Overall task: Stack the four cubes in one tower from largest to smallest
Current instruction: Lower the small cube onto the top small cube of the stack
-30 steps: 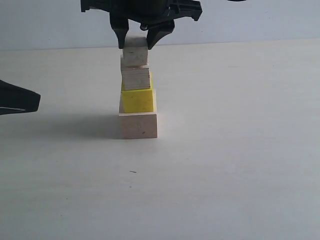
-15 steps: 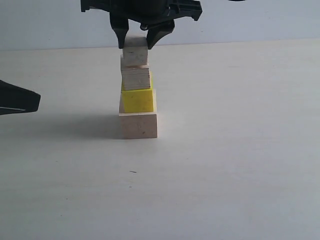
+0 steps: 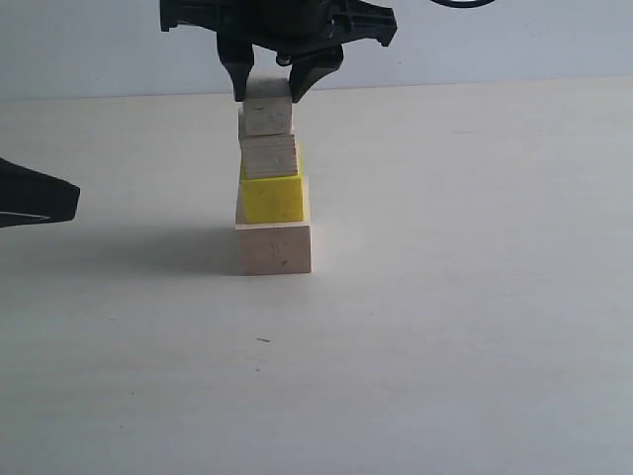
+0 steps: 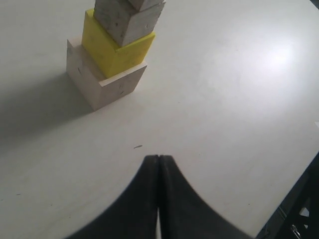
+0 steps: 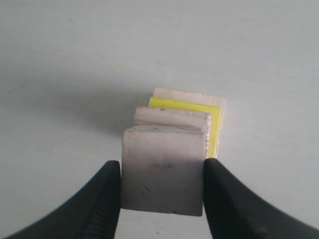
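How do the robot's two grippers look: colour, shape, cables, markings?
Both are black, no markings visible. The right gripper has a wide body and two tapered fingers with rounded tips. The left gripper shows two curved fingers narrowing to a point. A thin dark cable loops above the right one.

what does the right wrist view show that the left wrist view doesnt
Only the right wrist view: the right gripper shut on the top cube, seen from above with its whole top face.
Only the left wrist view: the left gripper shut and empty, away from the cubes, plus the side faces of the big wooden cube.
Both: the yellow cube on the big wooden cube, the lower small cube on the yellow one, and the white table.
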Controlling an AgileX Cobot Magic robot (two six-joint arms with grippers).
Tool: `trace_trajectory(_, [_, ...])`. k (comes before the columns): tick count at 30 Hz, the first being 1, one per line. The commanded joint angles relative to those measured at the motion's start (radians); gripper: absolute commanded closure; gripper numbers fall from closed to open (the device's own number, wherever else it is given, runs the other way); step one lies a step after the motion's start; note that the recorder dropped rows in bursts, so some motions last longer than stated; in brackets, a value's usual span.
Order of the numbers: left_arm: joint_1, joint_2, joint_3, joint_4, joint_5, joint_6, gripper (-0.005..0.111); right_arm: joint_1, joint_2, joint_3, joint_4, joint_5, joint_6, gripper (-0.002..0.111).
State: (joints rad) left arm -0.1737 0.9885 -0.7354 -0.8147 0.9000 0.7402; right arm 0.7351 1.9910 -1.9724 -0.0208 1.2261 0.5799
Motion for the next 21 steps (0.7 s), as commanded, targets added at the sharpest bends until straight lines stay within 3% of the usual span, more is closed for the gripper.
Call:
trace_trajectory(1, [-0.006,-0.005,0.004,-0.011,-0.005,-0.007,0.107,-0.002,-0.001,0.001,-0.005,-0.005,-0.005,0.108])
trace_trajectory(21, [-0.006,-0.005,0.004,-0.011,-0.007,-0.007,0.107,-0.002,-0.016,0.0,-0.011,-0.008,-0.005,0.108])
